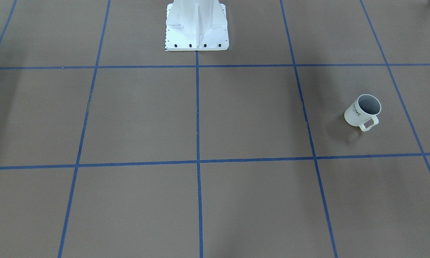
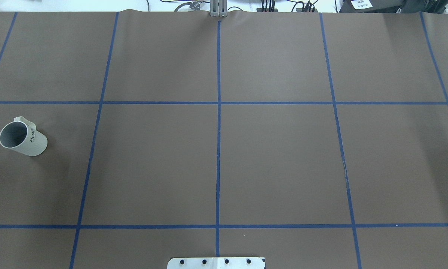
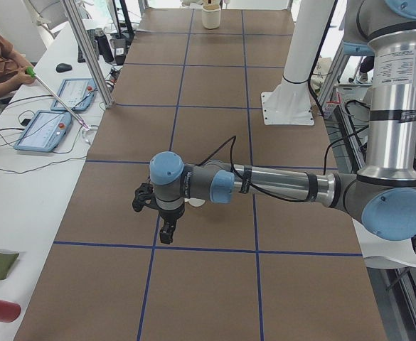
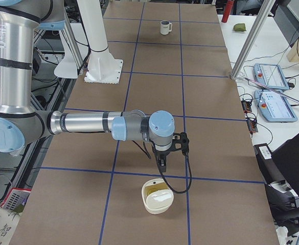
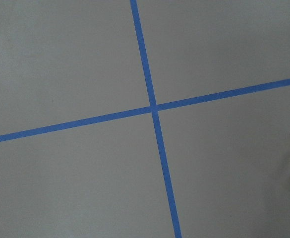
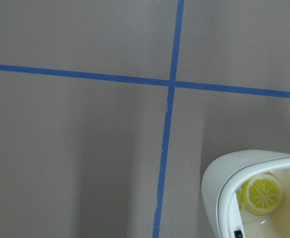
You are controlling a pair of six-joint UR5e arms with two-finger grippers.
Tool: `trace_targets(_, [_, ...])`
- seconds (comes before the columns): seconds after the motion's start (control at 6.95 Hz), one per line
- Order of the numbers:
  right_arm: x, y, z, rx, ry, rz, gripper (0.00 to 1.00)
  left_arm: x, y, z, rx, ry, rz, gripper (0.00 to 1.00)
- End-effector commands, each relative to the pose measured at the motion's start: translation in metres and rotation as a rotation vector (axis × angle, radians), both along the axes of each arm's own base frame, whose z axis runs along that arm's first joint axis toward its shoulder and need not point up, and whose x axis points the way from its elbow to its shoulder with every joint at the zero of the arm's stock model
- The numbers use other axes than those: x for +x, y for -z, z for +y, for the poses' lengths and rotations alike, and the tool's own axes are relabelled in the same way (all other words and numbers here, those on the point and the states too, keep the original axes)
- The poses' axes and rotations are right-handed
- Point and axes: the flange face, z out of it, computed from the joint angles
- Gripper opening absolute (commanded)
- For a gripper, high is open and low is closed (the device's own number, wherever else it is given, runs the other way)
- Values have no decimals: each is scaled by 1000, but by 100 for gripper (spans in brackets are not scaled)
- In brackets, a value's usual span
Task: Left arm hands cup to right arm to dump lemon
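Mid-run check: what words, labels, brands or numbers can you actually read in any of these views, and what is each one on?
"HOME": black letters on the side of the white cup, also readable in the overhead view.
Sticker on the upright section of the left arm: printed lines, too small to read.
White tag at the far table edge: blurred, unreadable.
No other text can be read.

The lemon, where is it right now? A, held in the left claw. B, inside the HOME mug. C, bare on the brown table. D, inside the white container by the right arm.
D: the right wrist view shows the lemon lying inside the white container, while the cup shows only its grey inside.
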Motion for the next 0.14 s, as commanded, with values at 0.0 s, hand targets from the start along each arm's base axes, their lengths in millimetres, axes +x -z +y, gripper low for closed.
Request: trace_targets(0.0, [0,3,-1,5,0,0,100,0,0,0,0,0,0,100])
